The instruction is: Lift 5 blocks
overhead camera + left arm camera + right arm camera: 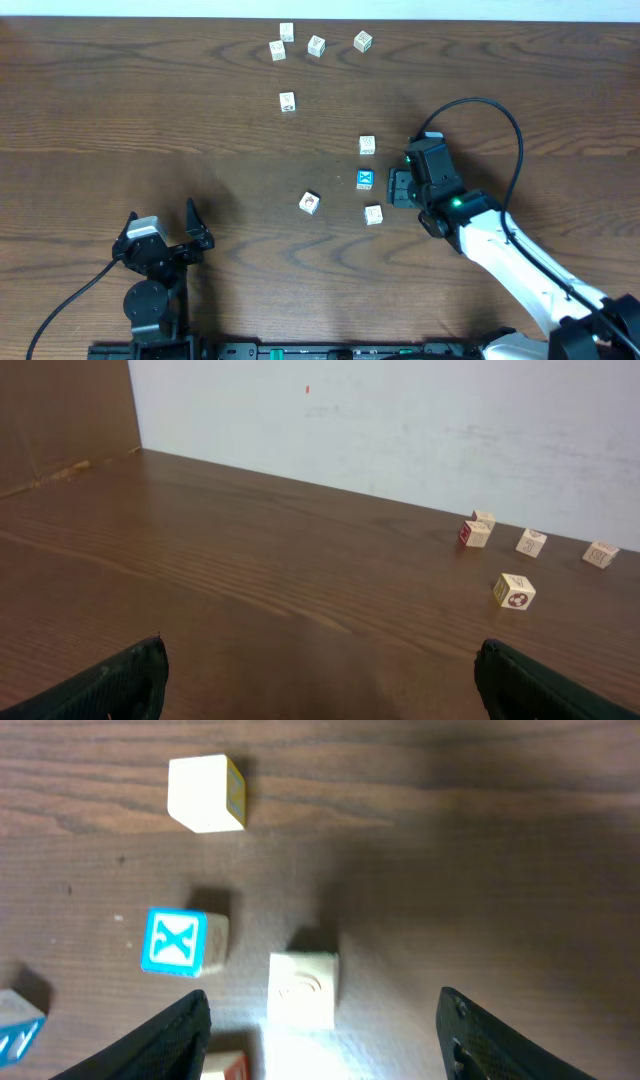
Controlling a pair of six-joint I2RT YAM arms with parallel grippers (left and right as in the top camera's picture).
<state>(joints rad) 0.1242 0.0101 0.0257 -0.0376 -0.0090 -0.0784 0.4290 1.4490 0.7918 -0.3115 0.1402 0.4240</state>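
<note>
The right tool (398,187) hangs with jaws apart and empty just beside the blue X block (365,179). That block rests on the counter (150,120) between a yellowish block (367,146) and a cream block (373,214), with a reddish-brown picture block (309,203) nearby. The left tool (163,222) stands wide open, gripping nothing, well apart at the near edge, and 4 cubes (316,45) cluster at the far edge.

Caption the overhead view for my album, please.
Open right gripper beside the blue X block; open left gripper parked far off.
</note>
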